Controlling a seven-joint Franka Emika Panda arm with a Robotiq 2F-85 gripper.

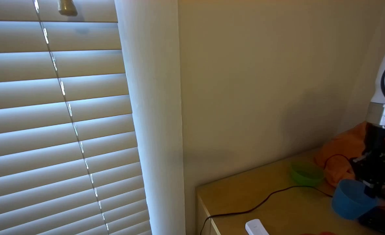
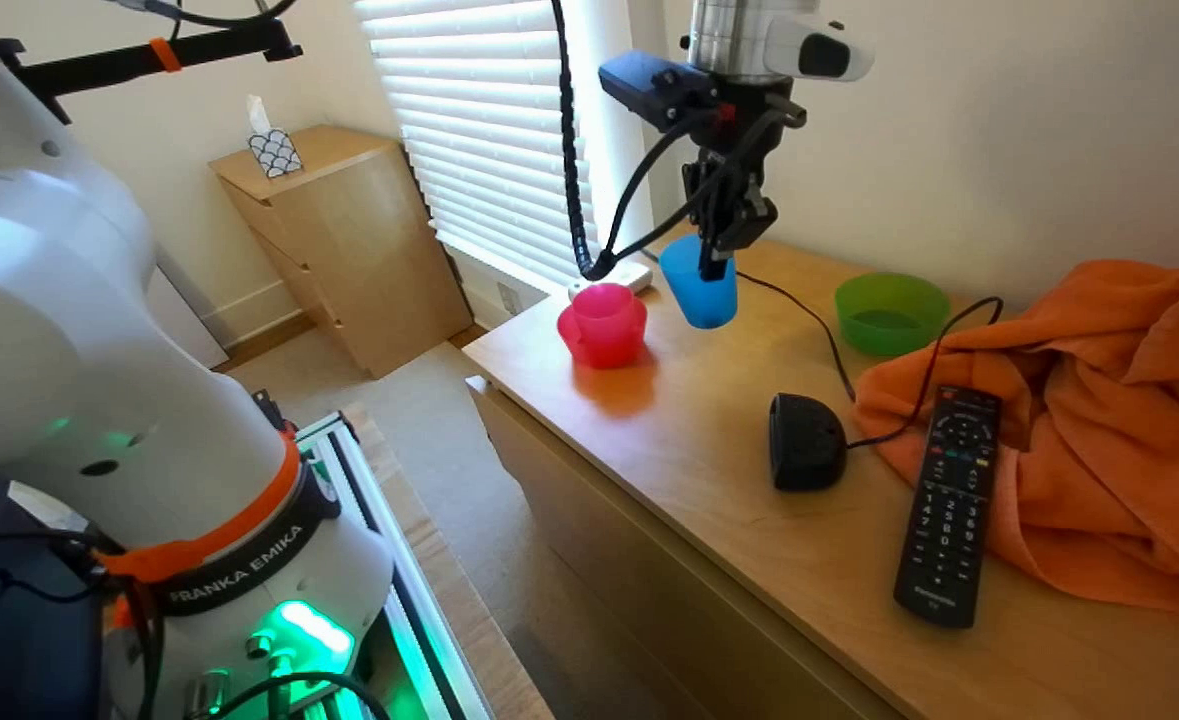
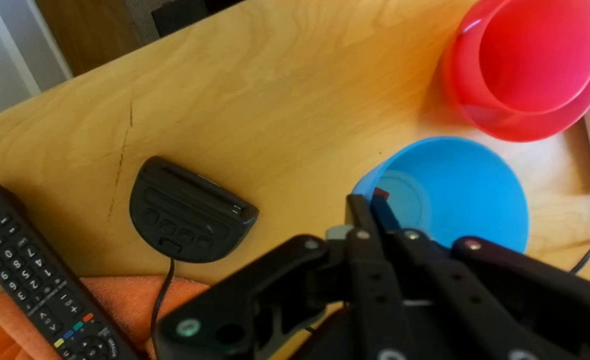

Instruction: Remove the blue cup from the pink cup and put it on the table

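Note:
The light blue cup (image 2: 697, 290) hangs from my gripper (image 2: 717, 268), tilted, beside the pink cup (image 2: 604, 325) and apart from it. It appears raised a little above the tan table (image 2: 689, 420). In the wrist view, the gripper (image 3: 367, 200) is shut on the wall of the blue cup (image 3: 465, 190), one finger inside and one outside. The pink cup (image 3: 535, 65) is at the top right there, seated in a wider pink piece. An exterior view also shows the gripper (image 1: 371, 192) at the rim of the blue cup (image 1: 350, 202); the pink cup is mostly cut off.
A green bowl (image 2: 892, 315) and an orange cloth (image 2: 1099, 450) lie toward the wall. A black remote (image 2: 949, 500) and a black corded device (image 2: 806, 442) are on the table. A white object (image 1: 256, 227) lies by the pink cup. A dark cable (image 1: 261, 205) crosses the tabletop.

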